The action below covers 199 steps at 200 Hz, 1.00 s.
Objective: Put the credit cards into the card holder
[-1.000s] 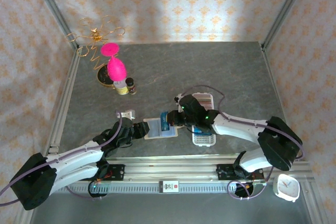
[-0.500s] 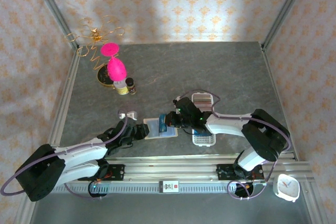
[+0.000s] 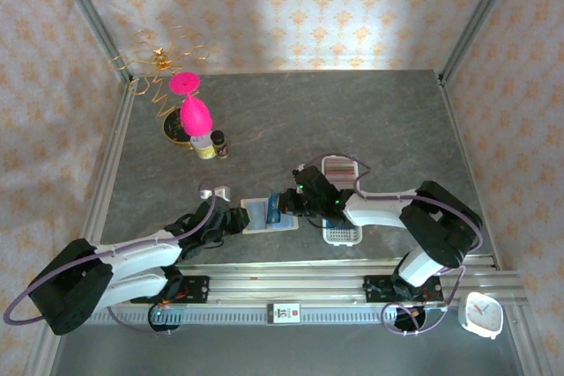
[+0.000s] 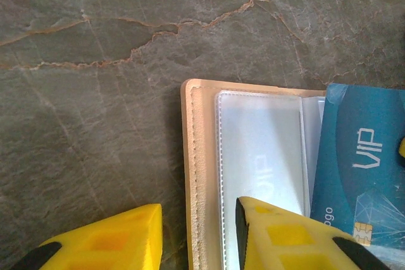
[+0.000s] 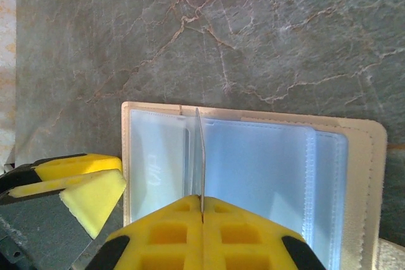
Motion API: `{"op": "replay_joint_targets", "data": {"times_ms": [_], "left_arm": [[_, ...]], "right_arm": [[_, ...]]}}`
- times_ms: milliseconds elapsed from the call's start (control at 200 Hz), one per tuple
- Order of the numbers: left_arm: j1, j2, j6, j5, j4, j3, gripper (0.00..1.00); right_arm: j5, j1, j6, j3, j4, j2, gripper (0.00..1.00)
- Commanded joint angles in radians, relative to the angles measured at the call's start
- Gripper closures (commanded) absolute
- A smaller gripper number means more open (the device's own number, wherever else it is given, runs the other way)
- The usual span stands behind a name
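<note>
Where the card holder (image 4: 193, 156) lies open, left gripper (image 4: 199, 235) straddles its left edge, jaws apart, one finger on the left sleeve (image 4: 259, 131), likely pinning it flat. That sleeve seems empty; blue card (image 4: 361, 156) stands over the middle sleeves, right gripper (image 5: 201, 216) clamped on it, likely seeking a slot

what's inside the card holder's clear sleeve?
Likely nothing; the faint VIP lettering on the sleeve of the card holder is the blue card's reflection. The sleeve's lower end is covered by the left pincer.
</note>
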Motion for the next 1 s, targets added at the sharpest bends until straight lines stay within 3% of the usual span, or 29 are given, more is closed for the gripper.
{"op": "replay_joint_targets", "data": {"times_ms": [0,315,991], "left_arm": [[-0.007,0.033,0.006,0.031,0.057,0.005,0.67],[-0.006,0.055,0.006,0.044,0.064,0.002,0.73],[-0.007,0.060,0.000,0.054,0.073,-0.005,0.84]], "right_arm": [[-0.012,-0.002,0.021,-0.016,0.038,0.011,1.00],[-0.052,0.002,0.059,-0.032,0.094,0.027,1.00],[-0.010,0.001,0.149,-0.086,0.146,-0.015,1.00]]}}
